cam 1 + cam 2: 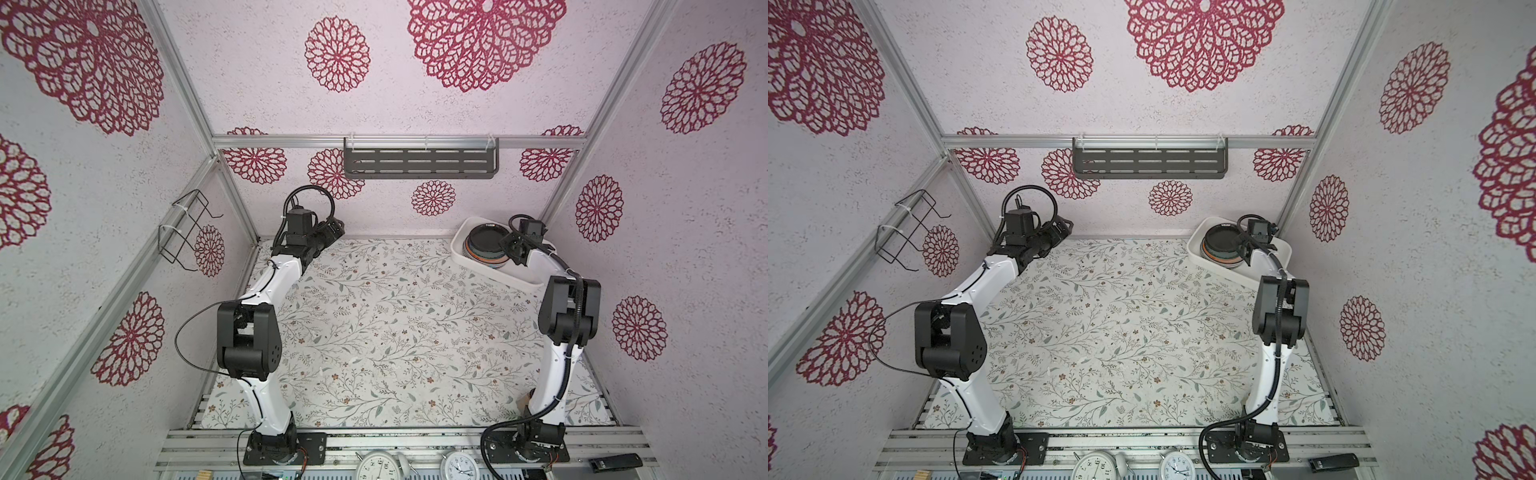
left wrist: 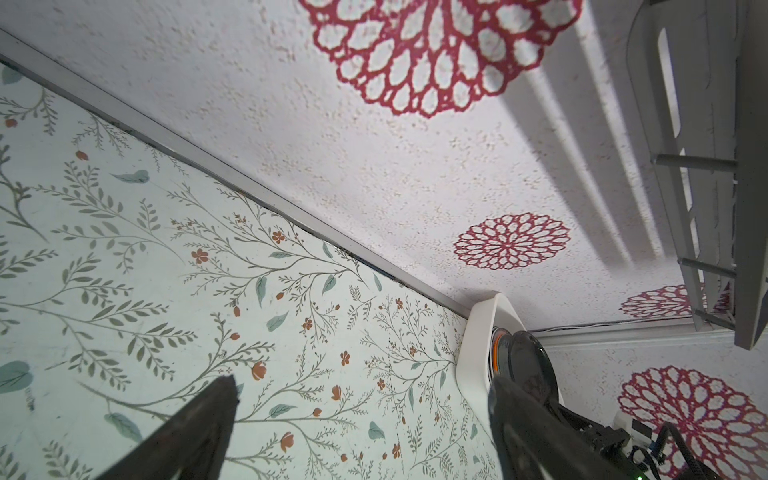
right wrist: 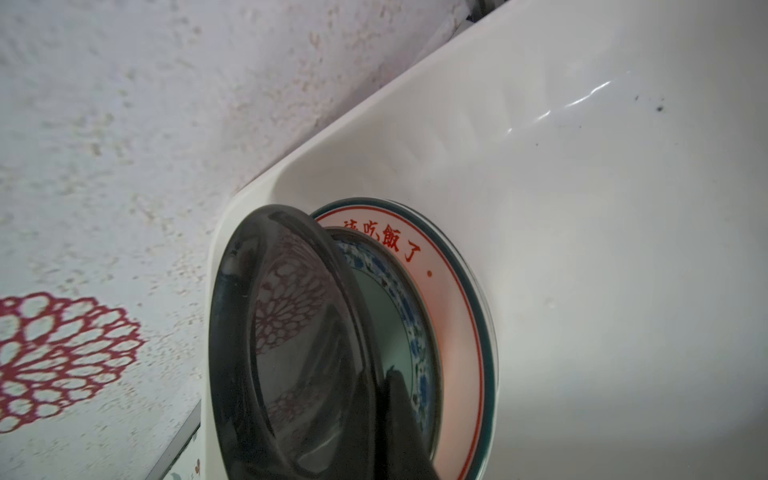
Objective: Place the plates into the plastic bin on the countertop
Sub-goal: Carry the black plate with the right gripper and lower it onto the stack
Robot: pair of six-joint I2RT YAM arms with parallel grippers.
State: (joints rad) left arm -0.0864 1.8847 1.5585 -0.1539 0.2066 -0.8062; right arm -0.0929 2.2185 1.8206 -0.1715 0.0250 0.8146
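The right gripper (image 3: 380, 399) clenches the near rim of a glossy black round plate (image 3: 291, 332) above a stack of plates (image 1: 484, 257). The stack sits in the white glossy plastic bin (image 1: 490, 272), at the far right corner of the leaf-printed white countertop (image 1: 395, 324).

In the right wrist view the black plate is tilted. Its far edge rests on the stack, while its gripped edge stands clear of the blue-patterned teal plate (image 3: 415, 324) and of the white plate with red lettering and a dark green rim (image 3: 449, 299) beneath it.

The left gripper (image 1: 332, 226) hangs released, jaws wide and empty, near the back wall and well apart from the bin. No plate lies on the countertop in either top view, so this looks like the last one to go in.

The danger is in the let-go. If the black plate is released while tilted, it could drop onto the glazed plates below and chip one. It could also skate off the stack toward the bin's wall.

The hold is only a thin pinch on a slick rim, so the plate may slip early. One finger seems to sit under the rim, and pulling it out sideways could drag the plate or nudge the stack. The stack appears to stand above the bin's low walls.
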